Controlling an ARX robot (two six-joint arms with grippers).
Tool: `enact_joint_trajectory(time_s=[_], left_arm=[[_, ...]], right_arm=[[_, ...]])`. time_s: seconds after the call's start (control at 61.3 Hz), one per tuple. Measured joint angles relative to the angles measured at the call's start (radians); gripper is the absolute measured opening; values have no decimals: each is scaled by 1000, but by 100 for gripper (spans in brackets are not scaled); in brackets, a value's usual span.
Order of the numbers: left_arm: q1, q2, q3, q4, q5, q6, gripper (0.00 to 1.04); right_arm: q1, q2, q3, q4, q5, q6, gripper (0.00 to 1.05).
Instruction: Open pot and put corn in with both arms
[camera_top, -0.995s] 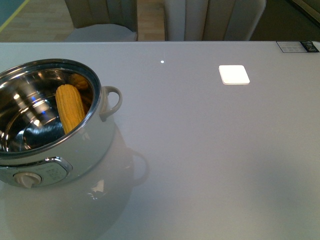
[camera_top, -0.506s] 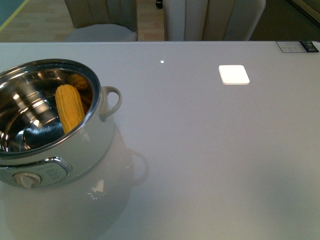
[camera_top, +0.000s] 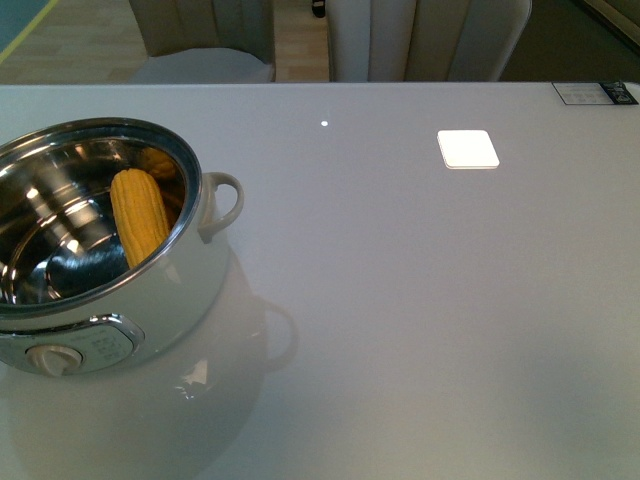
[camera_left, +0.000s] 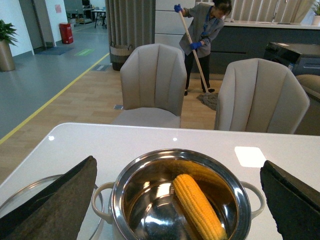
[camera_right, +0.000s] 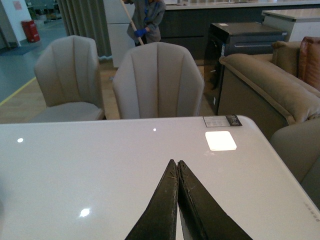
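In the front view the white electric cooker pot (camera_top: 95, 250) stands at the left edge of the frame on the glossy white table (camera_top: 420, 300), with its lid off, so the shiny steel inner bowl is open to see. The corn cob (camera_top: 138, 214) lies inside the pot and leans against the inner wall on the right side of the bowl. A small loop handle (camera_top: 225, 205) sticks out to the right of the pot, and the dial panel (camera_top: 70, 350) is at the lower left of the frame. No arm shows in this view. In the left wrist view the left gripper (camera_left: 175, 200) has its two dark fingers (camera_left: 55, 200) far apart, one at the lower left and one at the lower right of the frame, and the pot with the corn is between them; the fingers touch nothing. A round glass lid (camera_left: 30, 192) lies on the table at the lower left, partly hidden behind the finger. In the right wrist view the right gripper (camera_right: 177, 170) has its fingers pressed together with nothing between them, above the bare table. Chairs (camera_right: 157, 80) stand behind the table.
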Motion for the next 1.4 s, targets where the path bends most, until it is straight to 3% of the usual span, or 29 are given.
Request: enact_joint_trajectory(time_s=[0.082, 0.294, 0.375, 0.8, 1.403], left_arm=[[0, 0, 0, 0, 0, 0, 98], [0, 0, 0, 0, 0, 0, 98], [0, 0, 0, 0, 0, 0, 98], [0, 0, 0, 0, 0, 0, 98], [0, 0, 0, 0, 0, 0, 98]], right_arm=[[0, -113, 0, -136, 0, 0, 2], [0, -144, 0, -147, 0, -1, 3], [0, -145, 0, -147, 0, -1, 23], [0, -145, 0, -147, 0, -1, 97], [0, -145, 0, -147, 0, -1, 96]])
